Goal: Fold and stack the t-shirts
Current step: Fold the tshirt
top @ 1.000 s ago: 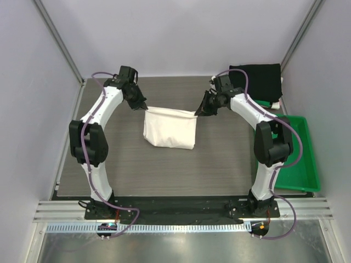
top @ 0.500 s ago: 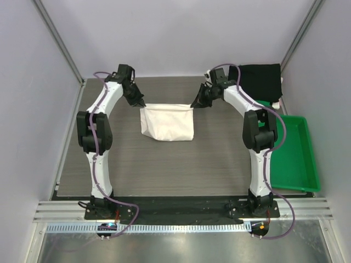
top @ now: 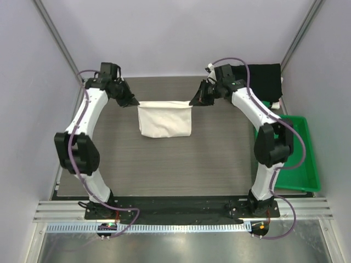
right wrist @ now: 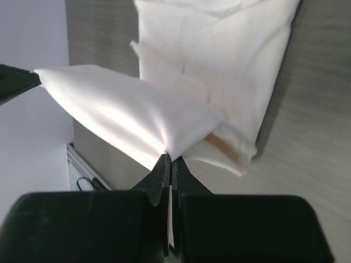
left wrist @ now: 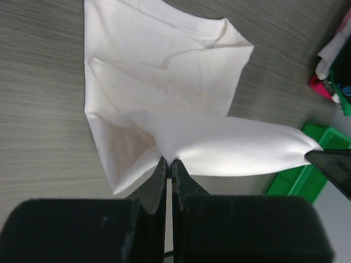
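Observation:
A white t-shirt [top: 164, 119] hangs stretched between my two grippers over the far middle of the table, its lower part lying on the surface. My left gripper [top: 134, 102] is shut on its left upper corner; in the left wrist view the jaws pinch the cloth [left wrist: 219, 145] at the gripper [left wrist: 170, 161]. My right gripper [top: 193, 102] is shut on the right upper corner; in the right wrist view the cloth [right wrist: 131, 115] runs away from the gripper [right wrist: 169, 159]. A folded black t-shirt [top: 262, 79] lies at the far right corner.
A green plastic tray [top: 296, 156] stands at the table's right edge, also showing in the left wrist view [left wrist: 299, 175]. Red and white cloth [left wrist: 329, 71] lies near it at the right. Grey walls close the left, back and right sides.
Both grippers have moved toward the far edge and slightly left, carrying the white t-shirt's top edge with them; the shirt has shifted back and is pulled tauter.

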`<state>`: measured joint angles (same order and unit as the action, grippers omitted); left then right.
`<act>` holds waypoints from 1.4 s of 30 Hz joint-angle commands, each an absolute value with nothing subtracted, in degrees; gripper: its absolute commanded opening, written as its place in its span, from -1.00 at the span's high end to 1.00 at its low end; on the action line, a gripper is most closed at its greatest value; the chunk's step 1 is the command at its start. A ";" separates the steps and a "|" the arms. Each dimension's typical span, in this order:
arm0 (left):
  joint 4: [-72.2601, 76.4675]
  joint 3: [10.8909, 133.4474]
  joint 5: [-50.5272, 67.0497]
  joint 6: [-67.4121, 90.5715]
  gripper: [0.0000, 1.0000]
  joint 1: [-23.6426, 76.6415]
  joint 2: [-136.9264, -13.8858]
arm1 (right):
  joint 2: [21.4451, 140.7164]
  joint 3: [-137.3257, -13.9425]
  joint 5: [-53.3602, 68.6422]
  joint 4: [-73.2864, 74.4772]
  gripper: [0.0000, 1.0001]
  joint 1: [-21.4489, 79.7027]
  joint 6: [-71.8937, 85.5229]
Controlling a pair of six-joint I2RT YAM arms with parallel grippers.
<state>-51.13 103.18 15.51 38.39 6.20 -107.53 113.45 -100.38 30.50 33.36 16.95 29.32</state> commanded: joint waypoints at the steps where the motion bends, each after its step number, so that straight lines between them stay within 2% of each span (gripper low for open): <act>1: -50.55 92.88 16.17 36.65 0.99 5.27 -95.47 | 101.01 -91.20 31.55 32.70 0.98 18.63 26.81; 5: -50.27 79.33 15.74 37.35 0.99 5.62 -80.82 | 87.32 -75.44 30.94 27.79 0.98 21.70 29.17; 8: -50.18 70.79 14.25 37.27 0.99 5.71 -74.55 | 82.02 -65.32 31.11 24.45 0.97 24.25 31.28; 12: -53.43 70.39 12.05 35.60 0.99 5.71 -69.79 | 76.39 -61.52 30.94 24.26 0.98 26.01 33.39; 21: -57.65 83.57 9.76 34.02 0.99 5.54 -74.79 | 80.15 -76.89 29.18 31.55 0.97 26.02 30.06; 25: -59.59 90.25 9.58 32.87 0.99 5.01 -79.53 | 85.85 -82.95 28.83 33.13 0.97 25.93 28.39; 37: -57.13 99.39 11.08 32.17 1.00 2.37 -96.05 | 103.00 -100.01 29.00 36.21 0.98 22.24 24.88; 42: -58.71 110.09 11.95 31.82 1.00 1.67 -104.05 | 109.68 -107.12 29.97 37.70 0.98 20.39 24.00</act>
